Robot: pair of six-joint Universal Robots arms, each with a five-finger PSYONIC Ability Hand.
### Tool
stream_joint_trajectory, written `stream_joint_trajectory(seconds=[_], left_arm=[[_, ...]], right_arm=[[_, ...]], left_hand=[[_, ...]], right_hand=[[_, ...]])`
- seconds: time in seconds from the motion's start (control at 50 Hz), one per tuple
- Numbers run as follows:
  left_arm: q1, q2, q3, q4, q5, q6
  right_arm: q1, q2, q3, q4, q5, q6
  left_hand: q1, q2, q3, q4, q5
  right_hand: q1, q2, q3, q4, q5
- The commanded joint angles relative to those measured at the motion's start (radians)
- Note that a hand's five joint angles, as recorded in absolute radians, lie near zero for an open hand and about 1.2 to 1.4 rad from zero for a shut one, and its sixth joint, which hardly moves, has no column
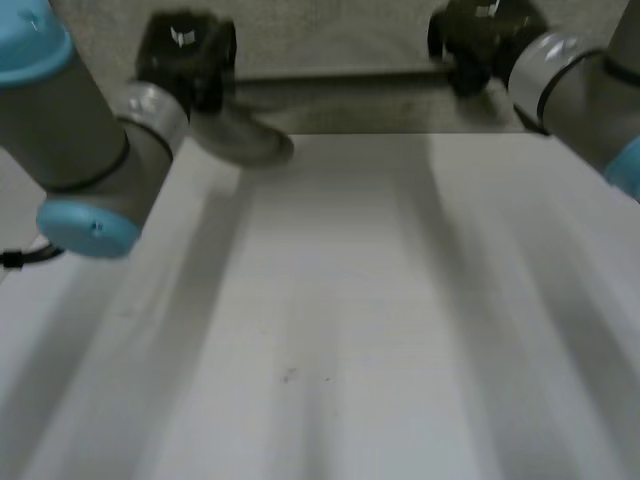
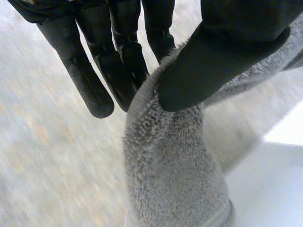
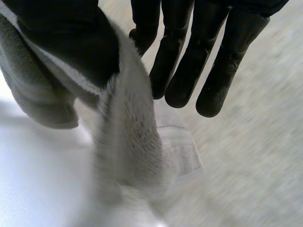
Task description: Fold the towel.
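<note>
Found no fold made yet. Noted the towel (image 1: 250, 140) strung along the far edge of the worktop (image 1: 350, 300) between the two hands, with a loose lobe sagging beside the left hand. Found the left hand (image 1: 185, 55) clamped on one end of the cloth, thumb (image 2: 213, 61) pressing the pile against the fingers (image 2: 118, 66). Found the right hand (image 1: 475, 45) clamped likewise on the other end, thumb laid over the cloth and fingers straight behind it. Noted a hemmed corner (image 3: 182, 153) hanging just below that grip. Judged the task at its opening: cloth held up and stretched, yet to be laid flat, doubled over and squared.

Recorded bare white surface across the worktop and speckled floor (image 1: 330, 40) beyond its far edge. Judged nothing in the way of laying the cloth down. Flagged one risk: uneven hang at the left end, likely to give a crooked first fold.
</note>
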Motion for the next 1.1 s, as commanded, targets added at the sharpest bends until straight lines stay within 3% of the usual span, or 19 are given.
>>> stream_joint_trajectory(seconds=[0.02, 0.2, 0.24, 0.26, 0.28, 0.32, 0.46, 0.54, 0.64, 0.76, 0.86, 0.9, 1.02, 1.1], left_arm=[[-0.036, -0.014, -0.425, 0.032, 0.007, 0.005], [-0.122, -0.073, -0.605, 0.060, -0.003, -0.007], [-0.163, -0.032, -0.647, 0.060, -0.001, -0.007], [-0.178, 0.000, -0.667, 0.060, 0.002, -0.007], [-0.179, 0.000, -0.667, 0.060, 0.002, -0.007], [-0.192, 0.060, -0.703, 0.070, 0.004, -0.006], [-0.183, 0.123, -0.712, 0.112, 0.000, -0.006], [-0.160, 0.137, -0.709, 0.126, 0.002, -0.006], [-0.047, 0.141, -0.700, 0.127, 0.011, 0.004], [0.025, 0.138, -0.695, 0.121, 0.019, 0.007], [0.110, 0.138, -0.715, 0.110, 0.082, 0.007], [0.150, 0.138, -0.742, 0.107, 0.157, 0.007], [0.205, 0.117, -0.753, 0.109, 0.278, 0.007], [0.231, 0.085, -0.741, 0.110, 0.313, 0.008]], right_arm=[[-0.024, 0.031, 0.415, 0.016, -0.018, -0.091], [-0.086, -0.018, 0.714, -0.135, -0.025, -0.122], [-0.110, -0.084, 0.778, -0.164, -0.047, -0.122], [-0.124, -0.111, 0.812, -0.173, -0.063, -0.122], [-0.124, -0.112, 0.812, -0.173, -0.064, -0.122], [-0.155, -0.159, 0.872, -0.193, -0.102, -0.122], [-0.204, -0.216, 0.989, -0.259, -0.142, -0.122], [-0.218, -0.225, 1.030, -0.311, -0.142, -0.122], [-0.242, -0.210, 1.049, -0.345, -0.143, -0.120], [-0.258, -0.187, 1.046, -0.356, -0.142, -0.117], [-0.270, -0.176, 1.047, -0.369, -0.142, -0.105], [-0.270, -0.167, 1.047, -0.369, -0.142, -0.105], [-0.265, -0.150, 1.050, -0.369, -0.142, -0.105], [-0.264, -0.145, 1.055, -0.369, -0.142, -0.105]], left_hand=[[0.250, 0.182, 0.179, 0.179, 0.198], [0.163, 0.095, 0.092, 0.091, 0.110], [-0.007, -0.075, -0.078, -0.078, -0.059], [-0.194, -0.262, -0.265, -0.265, -0.246], [-0.195, -0.264, -0.266, -0.267, -0.248], [-0.701, -0.769, -0.772, -0.773, -0.754], [-0.905, -0.974, -0.976, -0.977, -0.958], [-0.918, -0.986, -0.989, -0.989, -0.971], [-0.894, -0.962, -0.965, -0.966, -0.947], [-0.853, -0.921, -0.924, -0.925, -0.906], [-0.765, -0.833, -0.836, -0.837, -0.818], [-0.733, -0.801, -0.804, -0.804, -0.786], [-0.648, -0.716, -0.719, -0.719, -0.701], [-0.560, -0.628, -0.630, -0.631, -0.612]], right_hand=[[0.005, 0.183, 0.181, 0.180, 0.186], [0.005, 0.183, 0.181, 0.180, 0.186], [0.005, 0.183, 0.181, 0.180, 0.186], [0.005, 0.183, 0.181, 0.180, 0.186], [0.005, 0.183, 0.181, 0.180, 0.186], [0.005, 0.183, 0.181, 0.180, 0.186], [0.005, 0.183, 0.181, 0.180, 0.186], [0.005, 0.183, 0.181, 0.180, 0.186], [0.005, 0.183, 0.181, 0.180, 0.186], [0.005, 0.183, 0.181, 0.180, 0.186], [0.005, 0.183, 0.181, 0.180, 0.186], [0.005, 0.183, 0.181, 0.180, 0.186], [0.005, 0.183, 0.181, 0.180, 0.186], [0.005, 0.183, 0.181, 0.180, 0.186]])
